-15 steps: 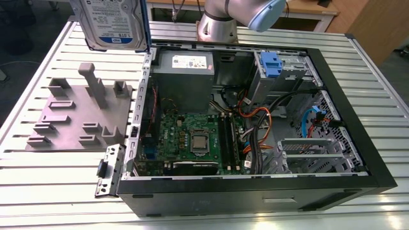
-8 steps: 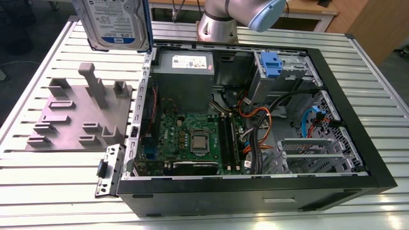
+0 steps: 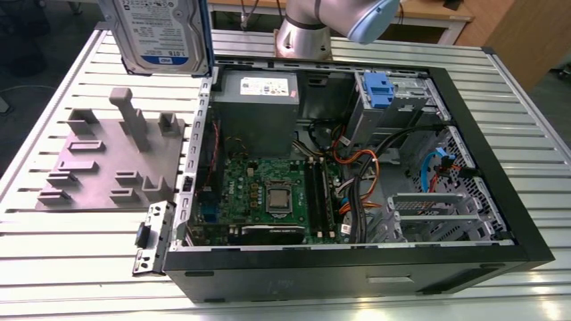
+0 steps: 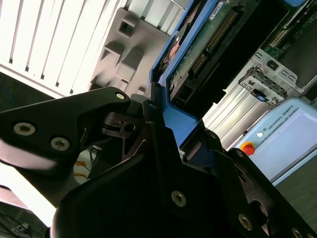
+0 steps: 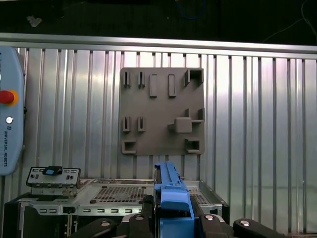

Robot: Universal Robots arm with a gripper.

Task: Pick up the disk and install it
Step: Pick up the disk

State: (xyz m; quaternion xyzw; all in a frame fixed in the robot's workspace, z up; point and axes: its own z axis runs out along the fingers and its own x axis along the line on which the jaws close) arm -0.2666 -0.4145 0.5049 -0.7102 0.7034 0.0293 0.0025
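Observation:
The disk (image 3: 157, 35), silver with a white-and-blue label and a blue carrier bracket, hangs upright in the air at the top of the exterior view, above the table behind the grey holder plate (image 3: 107, 160). It is to the exterior view's left of the open computer case (image 3: 464, 127). In both wrist views my gripper (image 5: 173, 219) (image 4: 166, 144) is shut on the disk's blue bracket (image 5: 171, 191) (image 4: 181, 121). The black fingers (image 5: 210, 221) press it from both sides. The disk's green circuit board (image 4: 208, 44) faces the second wrist camera.
The case lies open with its motherboard (image 3: 267, 194), cables and a metal drive cage with a blue clip (image 3: 378, 90). The arm's base (image 3: 303, 37) stands behind the case. A pendant with a red button (image 5: 7, 106) lies on the slatted table (image 3: 71, 267).

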